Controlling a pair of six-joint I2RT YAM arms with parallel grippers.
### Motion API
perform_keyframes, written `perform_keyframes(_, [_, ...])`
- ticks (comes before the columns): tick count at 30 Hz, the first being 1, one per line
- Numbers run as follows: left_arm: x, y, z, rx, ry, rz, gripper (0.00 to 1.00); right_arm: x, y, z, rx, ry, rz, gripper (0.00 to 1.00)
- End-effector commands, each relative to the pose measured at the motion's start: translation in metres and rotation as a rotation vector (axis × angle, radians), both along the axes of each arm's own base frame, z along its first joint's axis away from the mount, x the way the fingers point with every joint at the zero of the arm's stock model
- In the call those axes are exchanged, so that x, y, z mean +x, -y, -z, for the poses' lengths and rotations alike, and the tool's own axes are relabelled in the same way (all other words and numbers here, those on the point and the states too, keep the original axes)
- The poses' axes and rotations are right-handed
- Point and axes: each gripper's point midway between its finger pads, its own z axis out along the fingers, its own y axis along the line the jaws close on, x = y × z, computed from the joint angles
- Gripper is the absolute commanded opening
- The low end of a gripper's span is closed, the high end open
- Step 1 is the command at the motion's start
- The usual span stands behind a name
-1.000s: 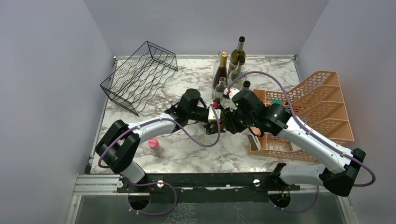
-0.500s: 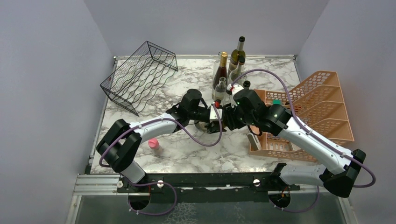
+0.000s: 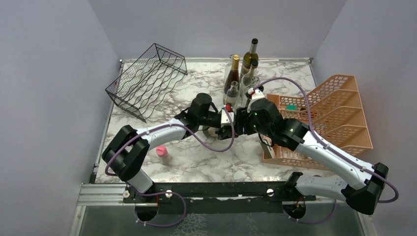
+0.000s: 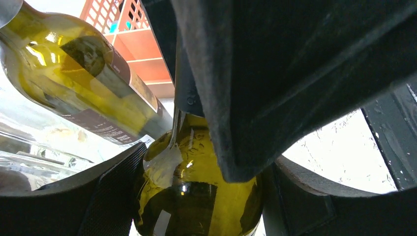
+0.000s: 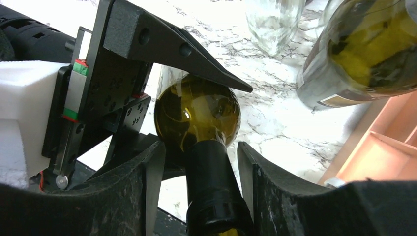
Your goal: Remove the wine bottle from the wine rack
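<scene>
Parted since a second ago, the right gripper's (image 5: pixel 198 152) matte black fingers stand either side of the dark-capped neck, with gaps showing. The left gripper (image 4: pixel 196 206) is clamped across the rounded olive-green glass wine bottle (image 5: pixel 196 115) at mid-table over the veined marble table (image 3: pixel 196 157), well apart from the thin-wire black wine rack (image 3: pixel 147 81) at the back left. From above, both wrists hide most of the bottle.

Overhead; wrist close-ups sharing wine bottle (image 5: pixel 196 115)

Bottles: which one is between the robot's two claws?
The olive-green bottle: the left gripper clasps its body, and the right gripper flanks its neck with jaws open. The other bottles stand behind it, untouched.
</scene>
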Motion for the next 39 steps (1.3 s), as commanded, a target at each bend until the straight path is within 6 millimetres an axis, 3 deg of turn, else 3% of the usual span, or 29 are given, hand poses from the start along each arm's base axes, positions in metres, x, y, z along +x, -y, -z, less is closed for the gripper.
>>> perform_keyframes(1, [0.007, 0.011, -0.028, -0.056, 0.047, -0.005, 0.30, 0.005, -0.016, -0.009, 0.132, 0.044, 0.018, 0.56])
perform_keyframes(4, [0.005, 0.011, -0.031, -0.061, 0.046, -0.001, 0.30, 0.006, -0.017, -0.009, 0.159, 0.065, 0.022, 0.44])
perform_keyframes(7, [0.005, 0.010, -0.033, -0.065, 0.050, 0.000, 0.32, 0.009, -0.017, -0.013, 0.167, 0.092, 0.022, 0.25])
perform_keyframes(9, [0.006, 0.009, -0.035, -0.065, 0.056, -0.012, 0.49, 0.012, -0.017, -0.017, 0.151, 0.109, 0.018, 0.14])
perform_keyframes(11, [0.007, 0.007, -0.037, -0.067, 0.066, -0.024, 0.75, 0.016, -0.016, -0.022, 0.133, 0.126, 0.021, 0.04])
perform_keyframes(14, [0.007, 0.004, -0.044, -0.075, 0.098, -0.039, 0.97, 0.020, -0.017, -0.028, 0.104, 0.147, 0.009, 0.01])
perform_keyframes(23, [0.018, -0.029, -0.094, -0.152, 0.246, -0.123, 0.99, 0.027, -0.010, -0.038, -0.006, 0.150, 0.009, 0.01])
perform_keyframes(33, [0.081, -0.104, -0.158, -0.292, 0.397, -0.513, 0.99, 0.028, -0.013, -0.050, -0.091, 0.109, -0.037, 0.01])
perform_keyframes(39, [0.117, -0.140, -0.166, -0.308, 0.411, -0.798, 0.99, 0.029, -0.010, -0.051, -0.189, 0.059, -0.054, 0.01])
